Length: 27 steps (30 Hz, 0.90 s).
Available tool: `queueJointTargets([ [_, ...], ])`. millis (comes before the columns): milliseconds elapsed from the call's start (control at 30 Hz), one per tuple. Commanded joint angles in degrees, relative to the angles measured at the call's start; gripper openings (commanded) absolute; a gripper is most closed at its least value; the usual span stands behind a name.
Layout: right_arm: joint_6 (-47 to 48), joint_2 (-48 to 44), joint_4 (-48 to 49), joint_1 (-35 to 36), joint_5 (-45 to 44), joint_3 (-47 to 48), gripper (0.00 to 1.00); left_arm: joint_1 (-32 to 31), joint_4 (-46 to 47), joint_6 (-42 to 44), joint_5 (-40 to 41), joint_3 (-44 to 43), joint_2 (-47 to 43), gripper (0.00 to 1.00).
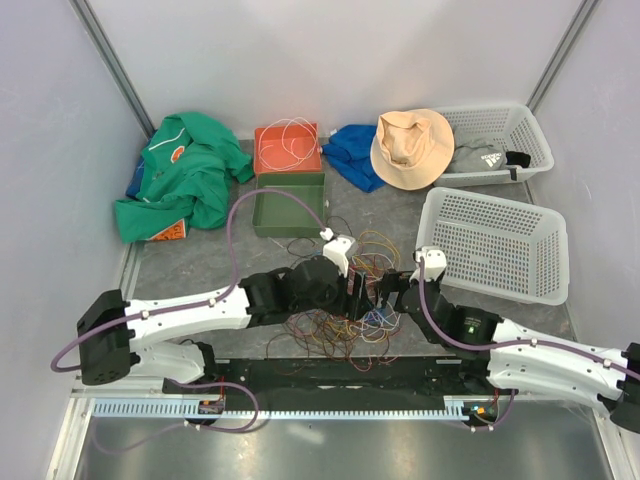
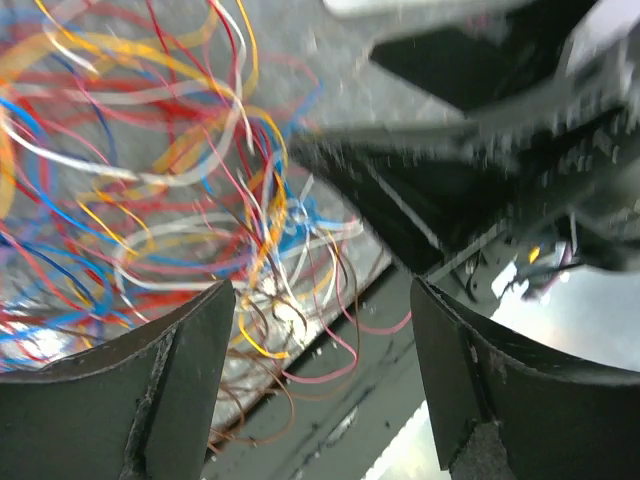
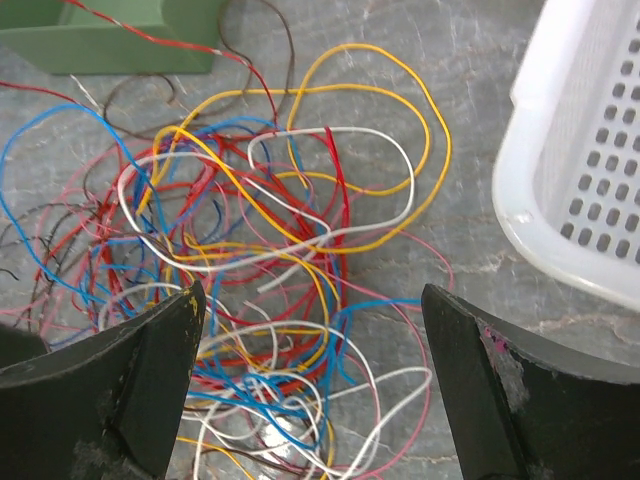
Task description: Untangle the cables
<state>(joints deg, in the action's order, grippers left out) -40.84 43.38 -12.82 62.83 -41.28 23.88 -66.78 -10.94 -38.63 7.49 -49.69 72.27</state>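
The cables (image 1: 350, 318) are a tangled heap of thin red, yellow, white, blue, pink and brown strands in the middle of the table between the two arms. My left gripper (image 1: 357, 295) hangs over the heap with its jaws wide apart; its wrist view shows blurred strands (image 2: 170, 170) beyond the fingers (image 2: 180, 390) and nothing between them. My right gripper (image 1: 390, 292) faces it from the right, also open. Its wrist view shows the heap (image 3: 270, 250) spread under and past the fingertips (image 3: 150, 380), with none pinched.
A white basket (image 1: 495, 240) stands right of the heap, its rim close in the right wrist view (image 3: 570, 200). A green tray (image 1: 288, 205) and an orange tray (image 1: 287, 148) holding a white cable stand behind. Green and blue clothes, a hat and a second basket lie at the back.
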Motion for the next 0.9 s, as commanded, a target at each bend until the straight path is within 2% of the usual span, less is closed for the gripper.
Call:
queueJointTargets([
  [0, -2.58, -3.99, -0.8, 0.1, 0.49, -1.2, 0.97, -1.59, 1.36, -3.91, 2.53, 1.18, 4.35, 0.79],
  [167, -2.84, -7.77, -4.05, 0.1, -0.12, 0.38, 0.96, -1.6, 1.8, -3.82, 3.07, 0.65, 10.86, 0.77],
  [267, -3.02, -9.8, -6.42, 0.1, -0.91, 1.34, 0.96, -1.6, 1.62, -3.29, 2.18, -0.4, 14.56, 0.67],
  [367, -2.84, -11.29, -7.74, 0.1, -1.44, 1.96, 0.96, -1.68, 1.27, -2.59, 3.06, -0.93, 15.53, 0.46],
  [400, -2.84, -11.82, -8.27, 0.19, -1.35, 2.22, 0.96, -1.6, 1.1, -2.07, 3.5, -0.85, 15.18, 0.31],
  [500, -2.93, -12.35, -8.98, 0.1, -1.26, 2.57, 0.96, -1.6, 0.14, -0.48, 6.04, -1.02, 11.94, 0.02],
  [667, -1.97, -13.66, -9.5, 0.1, -0.3, 3.37, 0.96, -1.68, -3.38, 2.59, 9.55, -0.23, 0.53, 0.02],
  [800, 0.93, -14.63, -8.1, 0.1, 2.16, 4.16, 0.95, -1.6, -6.63, 4.53, 12.72, 0.65, -15.18, 0.02],
  [867, 3.12, -15.33, -6.44, 0.1, 4.17, 4.59, 0.95, -1.59, -8.82, 6.1, 14.31, -0.14, -19.34, 0.02],
])
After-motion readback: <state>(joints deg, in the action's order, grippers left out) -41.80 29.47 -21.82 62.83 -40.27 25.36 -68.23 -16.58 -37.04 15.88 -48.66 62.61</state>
